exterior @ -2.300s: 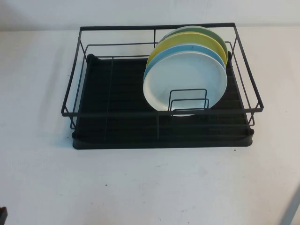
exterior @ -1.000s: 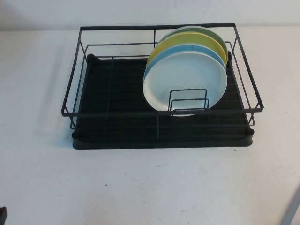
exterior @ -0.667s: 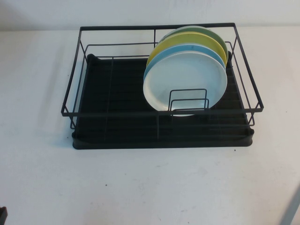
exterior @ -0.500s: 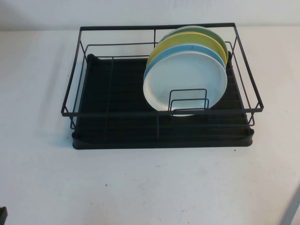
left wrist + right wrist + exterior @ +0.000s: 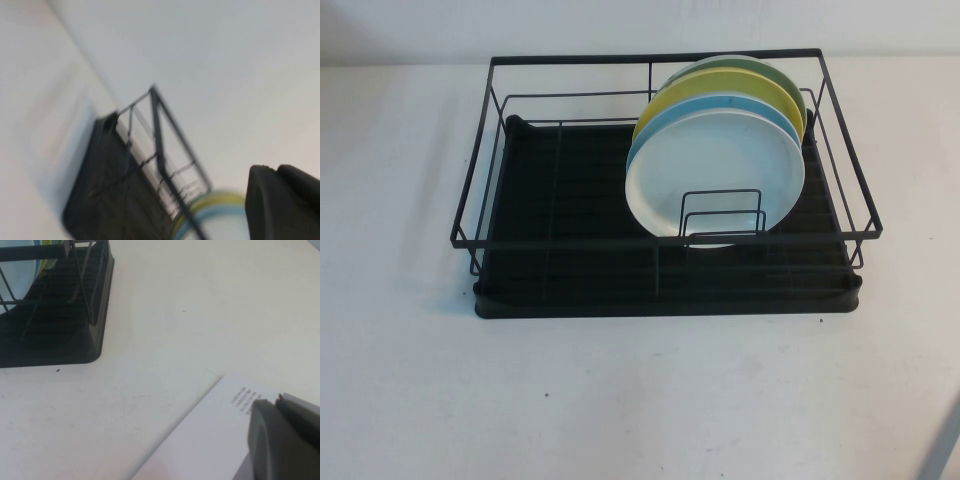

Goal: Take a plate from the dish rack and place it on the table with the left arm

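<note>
The little black bit of the left arm that showed at the near left corner of the high view has gone from there. Nothing else has moved.

The left gripper (image 5: 278, 200) is shut tight and holds nothing. It hangs in the air, looking across at a corner of the dish rack (image 5: 570, 240). It touches no plate and no wire.

The plate (image 5: 715, 175) is in the rack, well apart from that gripper. It stands on its edge on the rack's right side, leaning back. It is at the front of a row of four plates. Behind it come the light blue plate (image 5: 700, 116), the yellow plate (image 5: 695, 92) and a green plate (image 5: 762, 68). Two small wire loops (image 5: 722, 212) stand in front of it.

The plate is round, white and smooth, with a raised rim. The rack is made of thin black wire, shaped like a box. Under it is a black drip tray (image 5: 580, 190) with fine ridges. The table (image 5: 620, 400) is flat and white with faint specks.

The right gripper (image 5: 285, 440) is by the rack's right side, above a white sheet (image 5: 210, 440) with tiny print. I cannot tell how it is set.
</note>
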Robot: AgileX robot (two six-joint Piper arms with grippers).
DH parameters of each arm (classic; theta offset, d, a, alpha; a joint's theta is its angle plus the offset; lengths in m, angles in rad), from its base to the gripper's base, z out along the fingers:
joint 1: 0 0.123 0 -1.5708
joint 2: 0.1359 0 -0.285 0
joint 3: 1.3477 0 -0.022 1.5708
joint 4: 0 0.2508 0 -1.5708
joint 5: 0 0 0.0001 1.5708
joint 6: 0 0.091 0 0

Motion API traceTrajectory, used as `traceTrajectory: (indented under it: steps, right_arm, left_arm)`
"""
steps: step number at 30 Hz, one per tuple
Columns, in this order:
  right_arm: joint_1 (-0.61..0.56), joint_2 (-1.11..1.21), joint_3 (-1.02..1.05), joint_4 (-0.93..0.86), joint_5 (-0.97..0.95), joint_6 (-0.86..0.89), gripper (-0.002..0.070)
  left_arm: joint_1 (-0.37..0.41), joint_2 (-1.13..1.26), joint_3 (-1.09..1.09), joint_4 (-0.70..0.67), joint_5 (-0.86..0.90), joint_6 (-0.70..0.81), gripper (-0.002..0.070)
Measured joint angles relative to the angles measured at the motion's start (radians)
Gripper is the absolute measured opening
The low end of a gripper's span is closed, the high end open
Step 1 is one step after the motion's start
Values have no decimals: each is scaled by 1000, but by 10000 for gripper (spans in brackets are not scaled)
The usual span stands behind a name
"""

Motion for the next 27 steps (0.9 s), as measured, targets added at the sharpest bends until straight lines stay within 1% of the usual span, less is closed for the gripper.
traceTrajectory:
  steps: [3, 5, 8, 14, 17, 21, 25, 27]
  right_arm:
    - [0, 0, 0, 0, 0, 0, -20]
    - [0, 0, 0, 0, 0, 0, -20]
    - [0, 0, 0, 0, 0, 0, -20]
    - [0, 0, 0, 0, 0, 0, -20]
    - [0, 0, 0, 0, 0, 0, -20]
    - [0, 0, 0, 0, 0, 0, -20]
    - [0, 0, 0, 0, 0, 0, -20]
    - [0, 0, 0, 0, 0, 0, -20]
  left_arm:
    - [0, 0, 0, -74, -82, -11, -4]
    - [0, 0, 0, -92, -102, 24, -4]
    - [0, 0, 0, -104, -108, 75, -4]
    - [0, 0, 0, -116, -74, 97, -4]
    - [0, 33, -33, -100, 47, 156, -4]
    - [0, 208, -223, 6, 254, 316, -4]
    - [0, 420, -489, 133, 465, 567, -4]
    - [0, 519, -630, 148, 557, 709, -4]
